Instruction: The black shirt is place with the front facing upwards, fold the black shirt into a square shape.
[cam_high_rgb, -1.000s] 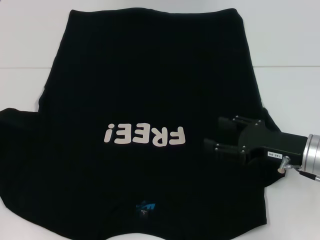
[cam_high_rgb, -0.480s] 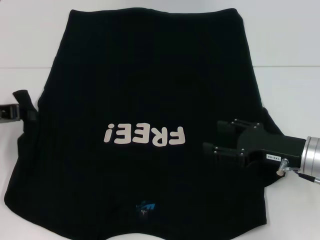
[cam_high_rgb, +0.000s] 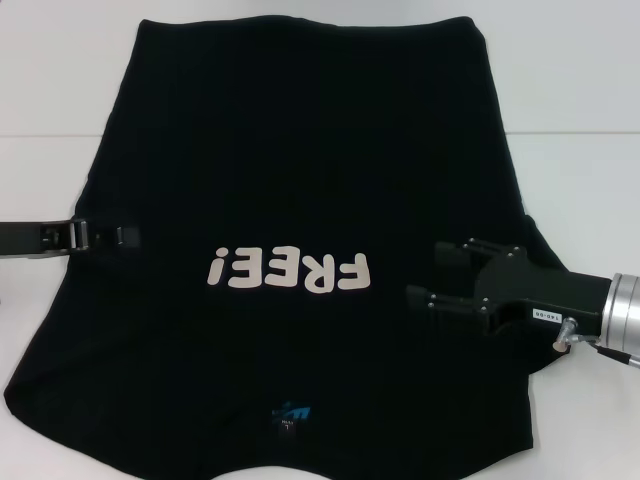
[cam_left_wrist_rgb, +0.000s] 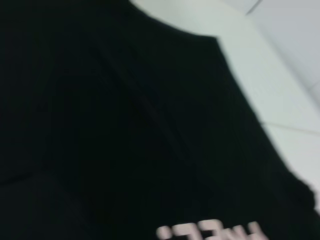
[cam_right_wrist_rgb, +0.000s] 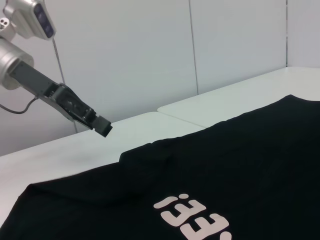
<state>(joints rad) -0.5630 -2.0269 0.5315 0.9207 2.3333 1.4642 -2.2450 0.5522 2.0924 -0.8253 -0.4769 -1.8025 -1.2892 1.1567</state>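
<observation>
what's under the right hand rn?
Under the right hand: the black shirt, lying on the white table. Any sleeve folded beneath the hand is covered.

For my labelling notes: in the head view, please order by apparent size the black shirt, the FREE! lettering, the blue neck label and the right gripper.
1. black shirt
2. right gripper, nearer the camera, so it possibly looks enlarged
3. FREE! lettering, close to the gripper in size
4. blue neck label

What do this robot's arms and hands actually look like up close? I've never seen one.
The right gripper is matte black and boxy, with two long parallel fingers studded with small screws. A small white label sits on its body, behind it a silver metal cylinder wrist with a thin cable. The left gripper is likewise black and blocky, on a silver-grey arm segment with a thin dark cable.
</observation>
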